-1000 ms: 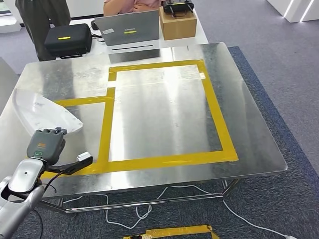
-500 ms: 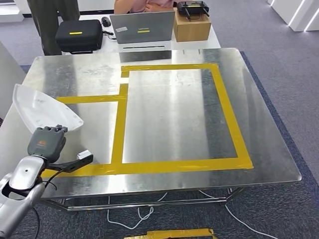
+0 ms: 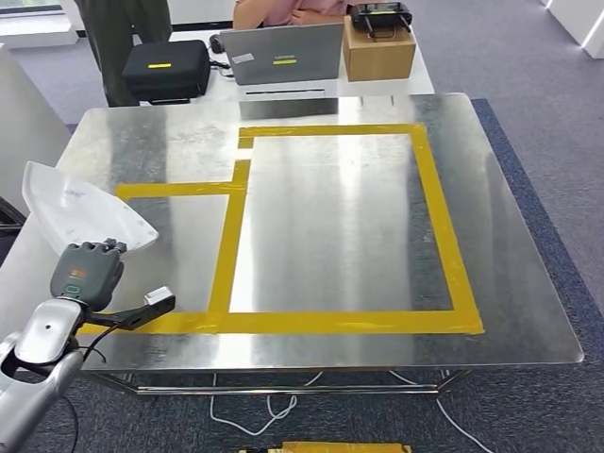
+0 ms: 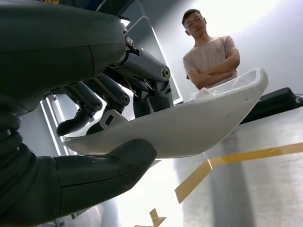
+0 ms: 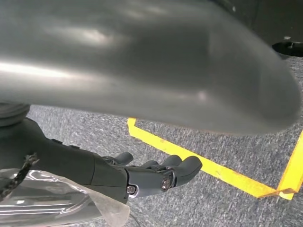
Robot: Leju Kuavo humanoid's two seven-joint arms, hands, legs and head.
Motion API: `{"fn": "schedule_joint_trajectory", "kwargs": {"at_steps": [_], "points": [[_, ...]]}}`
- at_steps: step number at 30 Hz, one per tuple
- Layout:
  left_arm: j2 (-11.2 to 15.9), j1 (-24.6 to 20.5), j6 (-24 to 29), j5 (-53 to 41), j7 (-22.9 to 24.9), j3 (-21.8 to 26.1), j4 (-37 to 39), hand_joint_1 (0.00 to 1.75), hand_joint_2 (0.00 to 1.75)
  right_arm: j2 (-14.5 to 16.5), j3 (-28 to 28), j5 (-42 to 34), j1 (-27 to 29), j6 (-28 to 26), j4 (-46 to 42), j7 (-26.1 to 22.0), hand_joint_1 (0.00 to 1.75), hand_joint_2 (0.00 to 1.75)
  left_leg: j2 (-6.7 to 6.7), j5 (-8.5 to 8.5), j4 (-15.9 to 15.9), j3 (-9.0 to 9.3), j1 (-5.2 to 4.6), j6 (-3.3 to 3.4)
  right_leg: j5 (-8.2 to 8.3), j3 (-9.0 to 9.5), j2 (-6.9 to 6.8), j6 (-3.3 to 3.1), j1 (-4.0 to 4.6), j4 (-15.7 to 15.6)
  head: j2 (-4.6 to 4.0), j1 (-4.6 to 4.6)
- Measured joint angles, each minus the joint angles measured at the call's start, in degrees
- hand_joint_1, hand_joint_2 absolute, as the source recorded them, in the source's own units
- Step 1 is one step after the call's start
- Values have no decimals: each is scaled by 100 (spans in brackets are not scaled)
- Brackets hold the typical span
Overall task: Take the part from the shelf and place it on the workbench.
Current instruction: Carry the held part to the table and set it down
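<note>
The part [image 3: 78, 209] is a white curved shell, wide at one end and tapering to a point. My left hand [image 3: 85, 274] grips its near edge and holds it over the left end of the metal workbench [image 3: 335, 217]. In the left wrist view the thumb [image 4: 107, 165] lies under the part [image 4: 200, 123] and the fingers [image 4: 107, 94] press on its upper side. Yellow tape [image 3: 231, 236] marks a large rectangle and a smaller box on the workbench. My right hand [image 5: 143, 177] hangs low over grey carpet with its fingers stretched out, holding nothing.
A white table behind the workbench carries a laptop [image 3: 281, 54], a black case [image 3: 165, 69] and a cardboard box [image 3: 378, 47]. One person [image 3: 125, 28] stands at its left, another [image 3: 285, 11] sits behind the laptop. Cables [image 3: 271, 411] lie under the workbench. Yellow tape [image 5: 214, 170] marks the carpet.
The whole picture has shifted right, so the camera has moved; the workbench now sits more centred. My left hand still holds the part the same way.
</note>
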Motion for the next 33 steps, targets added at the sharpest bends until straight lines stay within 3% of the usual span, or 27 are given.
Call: {"fn": "schedule_joint_trajectory", "kwargs": {"at_steps": [1,4,6,10,20,33], "points": [[1,9,-3,6,-8,-1,0,175,175,-2,3,-44,-1,4,3,3,0,0,10,138,-106,42,12,-3,-15,21,-15,8,-1,1,0,1],[7,6,-3,52,-62,-1,0,175,175,-2,22,-167,-7,23,6,19,0,0,57,701,-1153,541,9,33,-71,96,-29,53,6,3,0,3],[7,-4,-2,98,-101,-1,0,175,175,-7,47,-230,-5,27,8,33,0,0,81,754,-1528,712,-10,57,-98,91,-28,74,31,19,1,10],[-3,11,-20,161,-146,-28,0,175,175,-32,90,-318,6,23,11,61,0,0,70,721,-1592,725,-34,61,-96,98,-37,51,31,-13,1,17],[9,8,-43,476,-514,-161,25,175,175,-126,314,-582,8,-61,15,105,0,0,70,706,-1586,731,-52,139,-49,141,-36,169,14,-105,0,15],[-11,34,-165,1232,-1328,-416,191,175,175,-281,691,-908,-10,-183,95,89,0,0,71,718,-1587,735,-41,155,-48,141,-37,174,27,-99,0,14]]}}
